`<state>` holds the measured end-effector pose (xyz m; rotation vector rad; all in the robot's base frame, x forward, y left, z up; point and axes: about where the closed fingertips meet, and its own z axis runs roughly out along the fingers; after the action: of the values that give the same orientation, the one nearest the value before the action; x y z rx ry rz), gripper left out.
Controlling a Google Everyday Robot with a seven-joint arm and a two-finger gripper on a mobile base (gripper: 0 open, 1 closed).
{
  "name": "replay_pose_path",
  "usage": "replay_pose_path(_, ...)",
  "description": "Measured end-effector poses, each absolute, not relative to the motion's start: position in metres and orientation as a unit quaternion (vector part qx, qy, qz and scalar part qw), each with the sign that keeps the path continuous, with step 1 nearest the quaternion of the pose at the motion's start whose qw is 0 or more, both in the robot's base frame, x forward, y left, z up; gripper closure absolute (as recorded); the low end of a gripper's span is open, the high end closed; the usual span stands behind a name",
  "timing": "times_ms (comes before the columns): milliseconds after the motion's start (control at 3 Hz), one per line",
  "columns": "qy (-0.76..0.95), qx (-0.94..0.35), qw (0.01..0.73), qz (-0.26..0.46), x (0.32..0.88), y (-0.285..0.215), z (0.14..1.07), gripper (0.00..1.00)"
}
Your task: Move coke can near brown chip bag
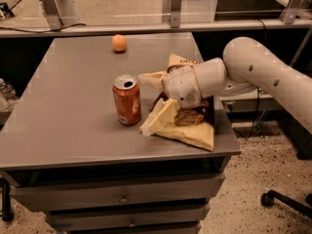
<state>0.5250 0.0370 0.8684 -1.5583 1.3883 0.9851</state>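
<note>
Can (127, 104) red-orange with faint pale script, silver top. Bag (192, 133) tan-yellow at the edges, dark brown in the middle. Gripper (145, 103) just right of the can, over the bag, cream fingers spread, off-white wrist. Arm (265, 74) same off-white, plain. Fruit (119, 43) solid orange. Table (63, 121) flat grey, drawers (126, 194) matching grey. Floor (243, 179) beige with dark speckles.

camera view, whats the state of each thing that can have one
coke can: upright on the table, not gripped
brown chip bag: lying flat and crinkled, partly under the gripper
gripper: open, low over the bag, fingertips just right of the can
orange: resting at the table's far side
drawers: shut
</note>
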Motion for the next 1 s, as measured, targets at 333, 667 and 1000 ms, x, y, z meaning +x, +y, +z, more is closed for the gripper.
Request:
replay_pose_path(333,0.566,-0.609,0.414,0.370,0.5201,0.0106,0.8756,0.00)
replay_pose_path(667,0.567,-0.608,0.415,0.369,0.5198,0.0082,0.8761,0.00)
replay_pose_path(1000,0.557,-0.624,0.413,0.360,0.5224,0.0144,0.8756,0.00)
